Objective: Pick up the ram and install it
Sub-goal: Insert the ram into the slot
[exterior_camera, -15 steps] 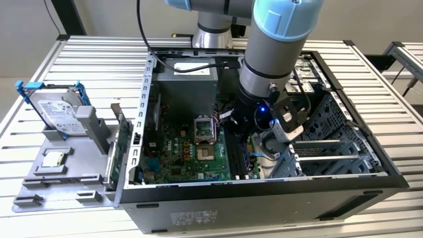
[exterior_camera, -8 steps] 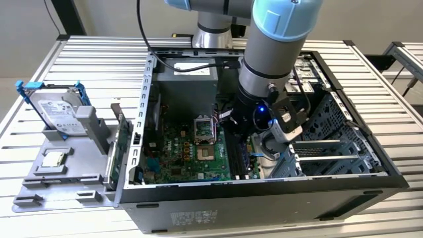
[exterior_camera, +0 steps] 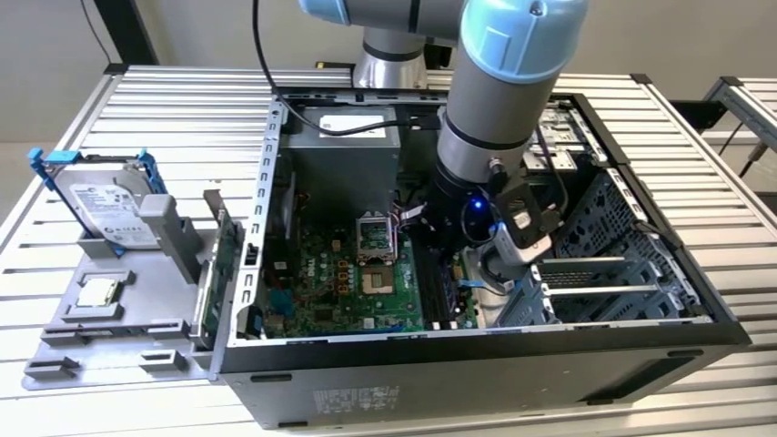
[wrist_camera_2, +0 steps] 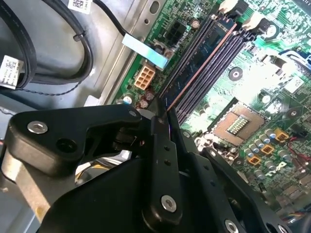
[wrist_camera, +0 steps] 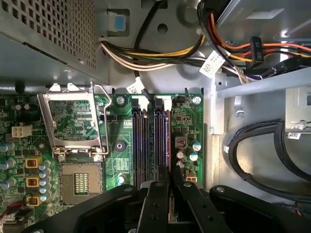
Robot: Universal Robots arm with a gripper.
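The gripper [wrist_camera: 168,182] was down inside the open computer case [exterior_camera: 486,341], directly over the bank of memory slots [wrist_camera: 150,145] that lay beside the empty processor socket [wrist_camera: 80,182] on the motherboard [exterior_camera: 352,282]. Its two dark fingers [wrist_camera_2: 163,145] stood nearly together, with only a thin gap left between them, and in both wrist views a narrow dark edge with a bluish sheen showed in that gap. This was most likely the ram [wrist_camera_2: 168,127], held on edge, though so little of it could be seen that the grip is a judgement rather than a certainty.

The ram's long axis ran the same way as the slots, straight out from between the fingertips along the slot nearest the socket's far side. In the second wrist view the stick's lower edge appeared to meet or sit in a slot [wrist_camera_2: 204,63] whose white end latches [wrist_camera_2: 228,6] lay at the far end. Whether it was fully seated could not be told.

In the exterior view, the hard drive [exterior_camera: 109,214] stood in the grey tray [exterior_camera: 134,328] outside the case, well apart from the gripper.
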